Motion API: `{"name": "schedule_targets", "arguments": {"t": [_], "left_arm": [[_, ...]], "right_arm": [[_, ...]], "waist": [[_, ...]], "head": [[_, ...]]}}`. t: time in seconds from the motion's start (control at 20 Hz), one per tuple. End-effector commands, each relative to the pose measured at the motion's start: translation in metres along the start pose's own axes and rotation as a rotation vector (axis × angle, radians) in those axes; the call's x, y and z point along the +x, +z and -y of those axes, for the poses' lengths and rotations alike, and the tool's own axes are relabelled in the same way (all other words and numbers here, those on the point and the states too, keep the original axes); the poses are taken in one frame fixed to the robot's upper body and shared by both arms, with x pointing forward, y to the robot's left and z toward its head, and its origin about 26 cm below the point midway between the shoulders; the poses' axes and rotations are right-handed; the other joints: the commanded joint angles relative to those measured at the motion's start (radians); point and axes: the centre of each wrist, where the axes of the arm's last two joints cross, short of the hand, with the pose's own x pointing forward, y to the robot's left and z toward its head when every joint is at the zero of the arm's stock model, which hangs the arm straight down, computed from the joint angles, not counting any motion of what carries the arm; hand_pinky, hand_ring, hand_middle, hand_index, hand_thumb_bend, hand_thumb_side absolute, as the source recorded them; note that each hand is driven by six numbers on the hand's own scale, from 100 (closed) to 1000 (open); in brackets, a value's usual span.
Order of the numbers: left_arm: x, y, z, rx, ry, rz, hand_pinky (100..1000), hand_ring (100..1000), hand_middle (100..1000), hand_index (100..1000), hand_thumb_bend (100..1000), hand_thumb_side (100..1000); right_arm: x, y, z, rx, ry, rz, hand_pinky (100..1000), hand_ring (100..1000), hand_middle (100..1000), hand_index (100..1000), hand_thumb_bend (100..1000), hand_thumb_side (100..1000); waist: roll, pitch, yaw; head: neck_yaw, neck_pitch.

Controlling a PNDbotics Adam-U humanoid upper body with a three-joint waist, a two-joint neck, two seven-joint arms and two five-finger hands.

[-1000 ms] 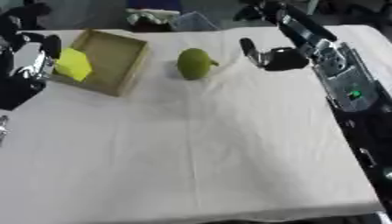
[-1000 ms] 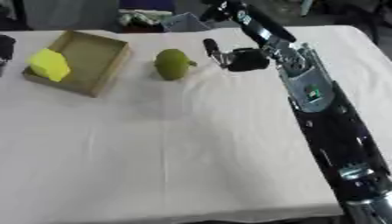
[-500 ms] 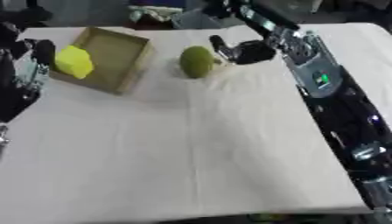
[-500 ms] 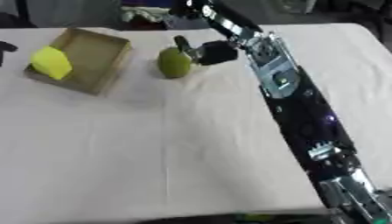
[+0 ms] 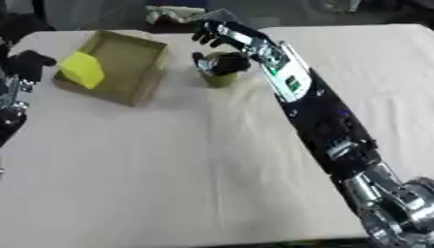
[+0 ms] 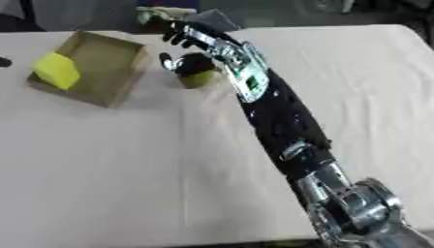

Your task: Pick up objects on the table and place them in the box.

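Note:
A green pear-shaped fruit (image 5: 221,79) lies on the white cloth just right of the open cardboard box (image 5: 135,52). My right hand (image 5: 222,42) has reached in from the lower right. It sits over the top of the fruit, fingers spread toward the far left and thumb (image 6: 169,63) down beside the fruit's left side. The hand hides the fruit's upper half. Inside the box lies a yellow block (image 5: 82,69). My left hand (image 5: 19,77) rests at the left edge beside the box, holding nothing.
The table's cloth (image 5: 152,164) stretches wide toward the near edge. My right forearm (image 5: 322,116) crosses the table's right half diagonally. Dark clutter and a pale object (image 6: 161,12) lie beyond the far edge behind the box.
My right hand has moved left from beside the fruit to over it, the arm stretching further across the table. The view has also shifted a little.

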Motion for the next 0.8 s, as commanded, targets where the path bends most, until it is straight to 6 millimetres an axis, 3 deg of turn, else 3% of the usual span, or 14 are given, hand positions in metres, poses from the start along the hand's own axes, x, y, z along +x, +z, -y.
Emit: {"name": "schedule_targets", "arguments": {"t": [0.05,0.3,0.45,0.8], "left_arm": [[0.006,-0.001,-0.001,-0.005,0.007,0.022,674,935,795,900,216,774],[0.005,0.002,0.001,-0.009,0.009,0.011,674,936,795,900,213,781],[0.003,0.004,0.001,-0.007,0.007,0.002,674,937,795,900,209,789],[0.002,0.006,0.001,-0.01,0.003,-0.005,675,937,795,901,203,795]], "right_arm": [[-0.004,-0.005,0.002,-0.03,0.034,-0.052,873,886,847,994,100,284],[-0.015,-0.004,-0.011,-0.062,0.071,-0.162,871,888,853,995,100,285],[-0.021,-0.003,-0.018,-0.085,0.111,-0.211,872,894,864,997,100,228],[-0.021,-0.004,-0.018,-0.168,0.239,-0.243,879,925,893,1000,100,220]], "waist": [[0.006,-0.014,0.006],[0.007,-0.013,0.015],[0.007,-0.013,0.016],[0.009,-0.012,0.016]], "head": [[-0.01,-0.013],[-0.015,-0.012],[-0.014,-0.011],[-0.014,-0.01]]}}
